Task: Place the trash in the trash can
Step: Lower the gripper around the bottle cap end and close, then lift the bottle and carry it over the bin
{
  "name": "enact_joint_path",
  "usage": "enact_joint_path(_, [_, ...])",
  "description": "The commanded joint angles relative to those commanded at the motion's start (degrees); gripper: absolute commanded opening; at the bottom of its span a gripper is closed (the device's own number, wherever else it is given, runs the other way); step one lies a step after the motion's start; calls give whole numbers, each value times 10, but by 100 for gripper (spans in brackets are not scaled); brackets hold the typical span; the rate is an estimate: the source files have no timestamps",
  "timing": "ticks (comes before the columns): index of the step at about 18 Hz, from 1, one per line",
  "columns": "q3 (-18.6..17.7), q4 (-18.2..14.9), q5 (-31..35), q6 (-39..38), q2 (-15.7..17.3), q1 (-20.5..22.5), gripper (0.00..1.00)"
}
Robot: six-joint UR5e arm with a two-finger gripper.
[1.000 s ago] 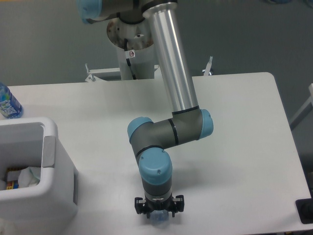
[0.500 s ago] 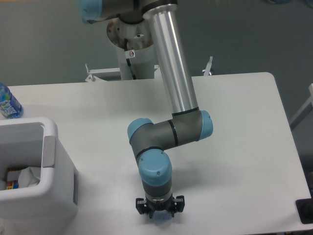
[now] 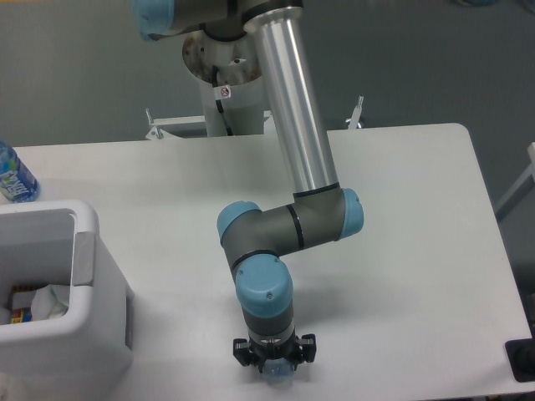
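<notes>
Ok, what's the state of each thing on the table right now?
Gripper: down at the table's front edge, jaws partly open around a small clear plastic item.
Trash can: upright, open, white wad inside.
Water bottle: upright at the left edge.
Table: white.

We read this as a robotics lab or test cell. A large industrial arm (image 3: 288, 125) with silver tube links and blue joint caps stands on a metal pedestal (image 3: 219, 71) bolted just behind the far edge of a plain white worktop (image 3: 418, 234). The wall (image 3: 435, 58) behind is bare grey. A white bin (image 3: 71, 309) sits at the left edge, and a blue-labelled water bottle (image 3: 12, 175) stands at the far left corner. We see no household furnishings.
</notes>
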Motion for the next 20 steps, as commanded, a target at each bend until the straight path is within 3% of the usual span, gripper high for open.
enact_joint_path(9, [6, 0, -9, 1, 33, 9, 55])
enact_joint_path(14, [25, 3, -50, -10, 91, 22, 55])
enact_joint_path(20, [81, 56, -74, -126, 145, 29, 55])
